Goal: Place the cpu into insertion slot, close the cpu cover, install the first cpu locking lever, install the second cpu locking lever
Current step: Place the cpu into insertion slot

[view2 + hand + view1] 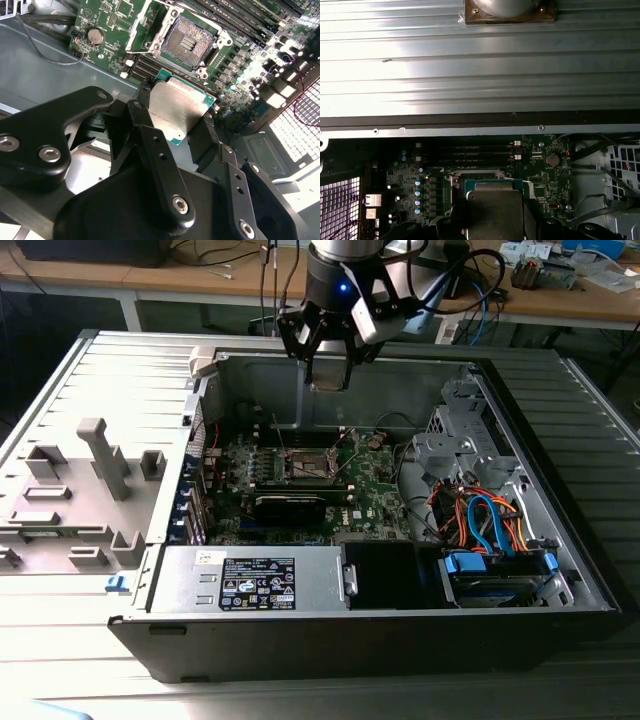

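My gripper (328, 380) hangs above the open computer case, over the back part of the green board. It is shut on the cpu (180, 107), a flat square chip with a silvery top and green edge, pinched between two black fingers (142, 107). The first wrist view has the cpu (492, 207) at the gripper's tip too. Below and well apart from it lies the insertion slot (189, 42), a dark square socket with bare contacts. The cpu cover (141, 27) stands swung open at its side. In the exterior view the insertion slot (310, 465) has thin wire levers standing up around it.
A long black block (290, 505) lies just in front of the socket. A round coin battery (95, 36) sits on the board nearby. The power supply (260, 580), a drive cage with coloured cables (490, 520) and the case walls (400, 390) ring the board.
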You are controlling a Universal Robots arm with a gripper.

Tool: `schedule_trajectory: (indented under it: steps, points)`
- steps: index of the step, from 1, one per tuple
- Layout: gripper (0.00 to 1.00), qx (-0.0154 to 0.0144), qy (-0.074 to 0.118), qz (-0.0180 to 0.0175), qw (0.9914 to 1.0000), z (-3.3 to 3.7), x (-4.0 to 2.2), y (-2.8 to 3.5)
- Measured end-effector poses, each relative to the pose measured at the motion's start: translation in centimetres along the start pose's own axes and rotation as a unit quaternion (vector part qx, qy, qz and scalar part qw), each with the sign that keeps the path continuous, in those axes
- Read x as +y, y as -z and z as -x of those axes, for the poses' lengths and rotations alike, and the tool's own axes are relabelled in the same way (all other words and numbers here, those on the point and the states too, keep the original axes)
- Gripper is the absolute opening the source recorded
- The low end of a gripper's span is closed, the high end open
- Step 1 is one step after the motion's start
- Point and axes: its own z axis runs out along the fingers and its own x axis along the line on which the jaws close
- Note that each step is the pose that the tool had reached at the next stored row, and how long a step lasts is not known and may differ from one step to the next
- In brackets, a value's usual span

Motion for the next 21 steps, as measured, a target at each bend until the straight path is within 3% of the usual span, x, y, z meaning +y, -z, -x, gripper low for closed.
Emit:
schedule_trajectory:
  steps: [21]
  points:
    - [0.55,0.0,0.0,-0.0002,1.0,0.02,-0.35,-0.6]
